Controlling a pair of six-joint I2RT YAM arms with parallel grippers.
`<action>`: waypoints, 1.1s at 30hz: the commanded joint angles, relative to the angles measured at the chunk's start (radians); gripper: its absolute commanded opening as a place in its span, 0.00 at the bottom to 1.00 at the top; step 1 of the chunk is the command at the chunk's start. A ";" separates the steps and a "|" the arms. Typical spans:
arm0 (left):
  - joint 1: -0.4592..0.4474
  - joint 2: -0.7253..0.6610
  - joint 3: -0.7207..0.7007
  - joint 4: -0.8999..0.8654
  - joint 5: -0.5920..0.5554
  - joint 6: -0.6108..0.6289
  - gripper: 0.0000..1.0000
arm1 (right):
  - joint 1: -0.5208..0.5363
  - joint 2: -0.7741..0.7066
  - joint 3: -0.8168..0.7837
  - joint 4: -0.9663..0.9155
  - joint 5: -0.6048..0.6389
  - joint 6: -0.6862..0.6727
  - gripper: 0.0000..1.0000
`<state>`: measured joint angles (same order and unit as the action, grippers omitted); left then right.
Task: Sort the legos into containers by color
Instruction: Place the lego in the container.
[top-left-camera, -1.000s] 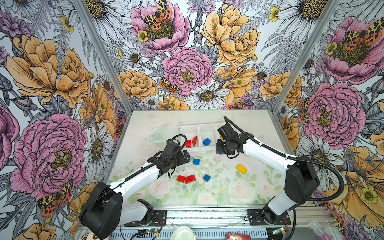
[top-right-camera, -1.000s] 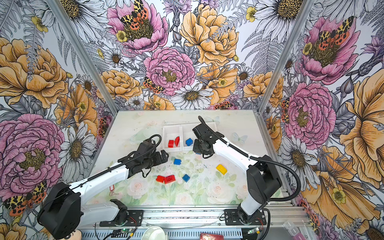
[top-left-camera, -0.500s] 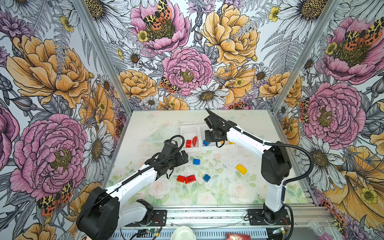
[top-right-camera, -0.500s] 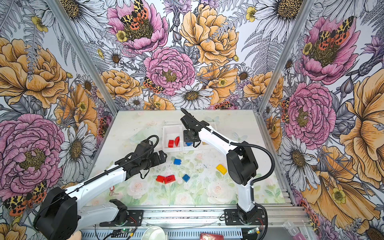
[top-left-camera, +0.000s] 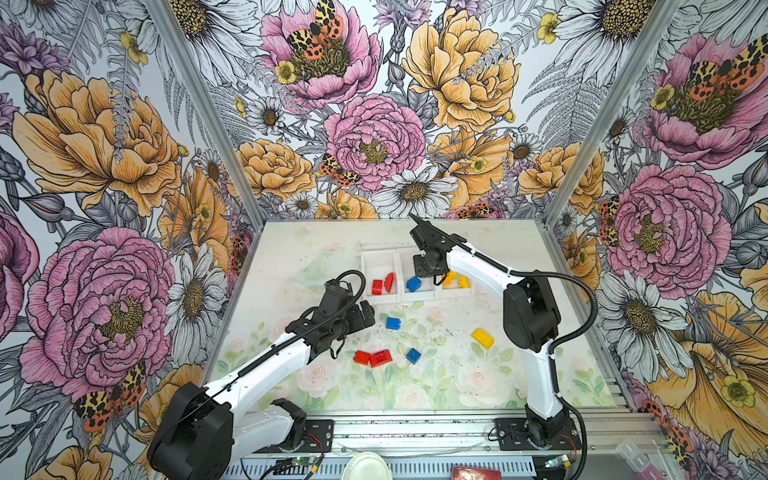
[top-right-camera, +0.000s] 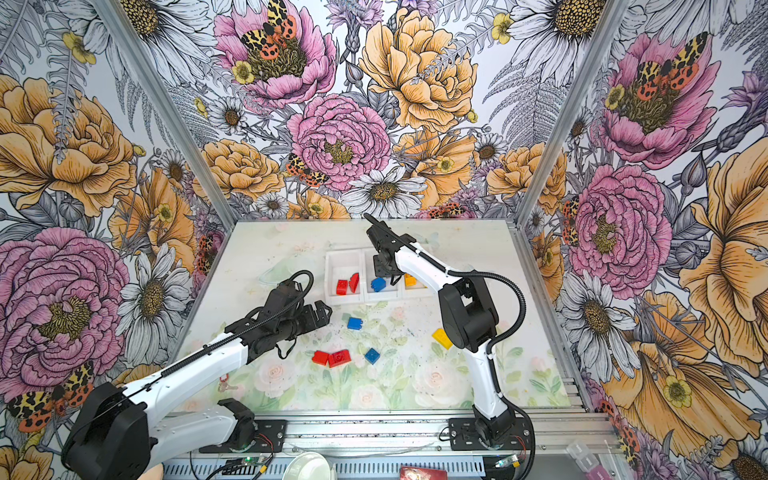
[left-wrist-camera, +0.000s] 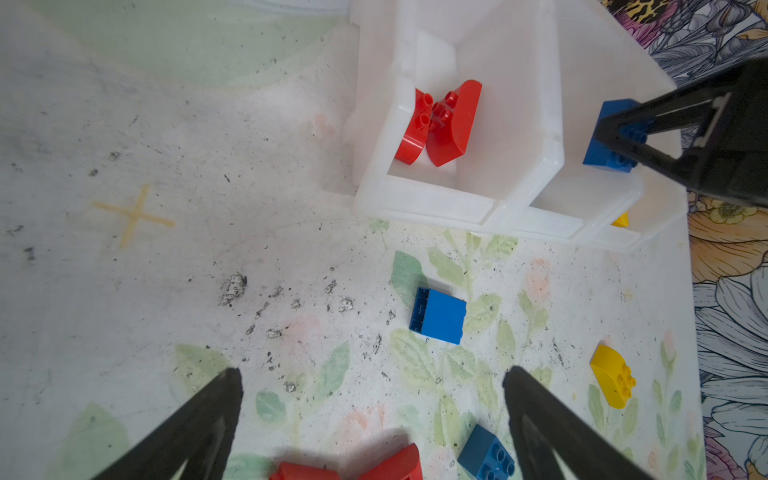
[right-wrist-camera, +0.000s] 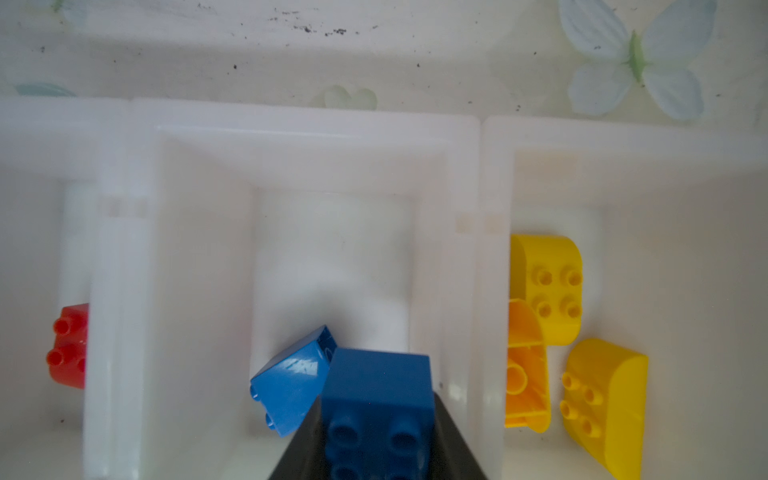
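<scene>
Right pincer (right-wrist-camera: 376, 457) grips a blue brick (right-wrist-camera: 376, 386), middle container (right-wrist-camera: 307, 124) beneath it. Left pincer (left-wrist-camera: 372, 374) gapes, loose blue brick (left-wrist-camera: 438, 316) just ahead.

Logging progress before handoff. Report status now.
Left gripper open, hovering over table. Right gripper shut on blue brick above middle bin; sloped blue brick already inside. Nothing blocking the drop.

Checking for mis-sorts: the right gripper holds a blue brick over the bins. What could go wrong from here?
1. The held blue brick in the right gripper hangs partly over the sloped blue brick in the middle bin; released, it may bounce toward a neighbouring bin.
2. The two red bricks on the table touch, so the open left gripper may shove one when taking the other.
</scene>
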<state>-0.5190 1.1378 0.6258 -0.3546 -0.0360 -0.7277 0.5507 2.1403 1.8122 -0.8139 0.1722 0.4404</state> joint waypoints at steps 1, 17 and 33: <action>0.010 -0.017 -0.012 0.000 -0.016 -0.003 0.99 | -0.006 0.039 0.041 -0.010 0.022 -0.025 0.30; 0.015 -0.021 -0.024 0.001 -0.015 -0.013 0.99 | -0.003 0.049 0.063 -0.016 -0.005 -0.029 0.44; 0.014 -0.021 -0.028 -0.001 -0.015 -0.006 0.99 | 0.018 -0.067 0.001 -0.026 -0.043 -0.019 0.48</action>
<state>-0.5125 1.1328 0.6117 -0.3550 -0.0360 -0.7319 0.5591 2.1555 1.8309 -0.8345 0.1493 0.4244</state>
